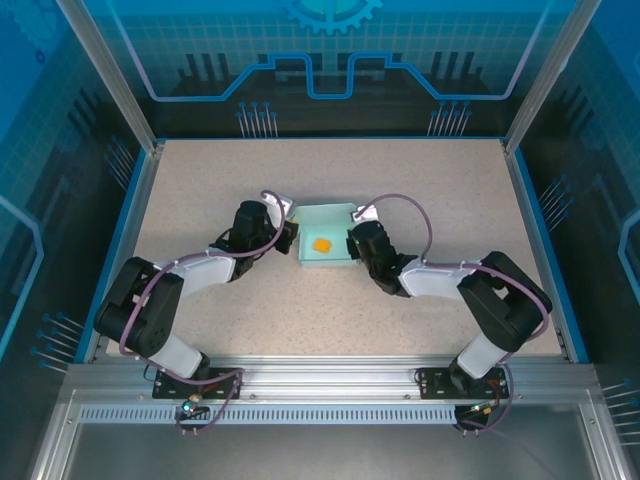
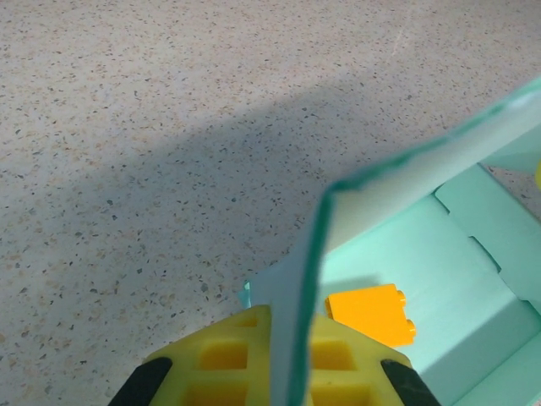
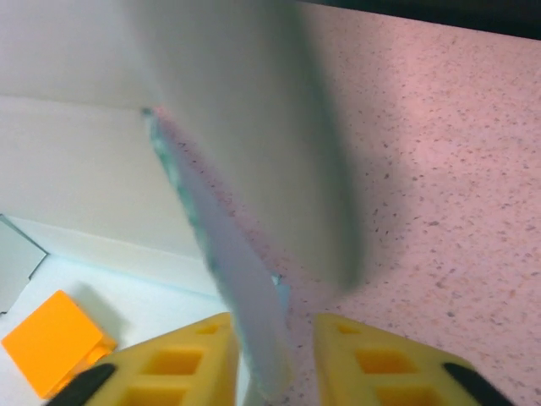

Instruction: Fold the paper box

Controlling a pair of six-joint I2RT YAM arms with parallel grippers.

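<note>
The paper box (image 1: 338,215) is a pale blue shallow tray of thin card at the table's middle, with a small orange block (image 1: 322,244) lying inside it. My left gripper (image 1: 293,232) is at the box's left wall; in the left wrist view its yellow fingers (image 2: 228,364) are pressed on both sides of the upright card wall (image 2: 397,182), beside the orange block (image 2: 372,313). My right gripper (image 1: 352,243) is at the right wall. Its fingers (image 3: 380,364) straddle the upright flap (image 3: 241,288): the left pad is against the card and a gap shows on the right. The orange block (image 3: 55,342) lies lower left.
The speckled beige table (image 1: 330,310) has bare room all round the box. A blue raised rim (image 1: 541,230) and aluminium posts (image 1: 110,75) bound the sides. Both arms reach in from the near edge, elbows out towards the table's sides.
</note>
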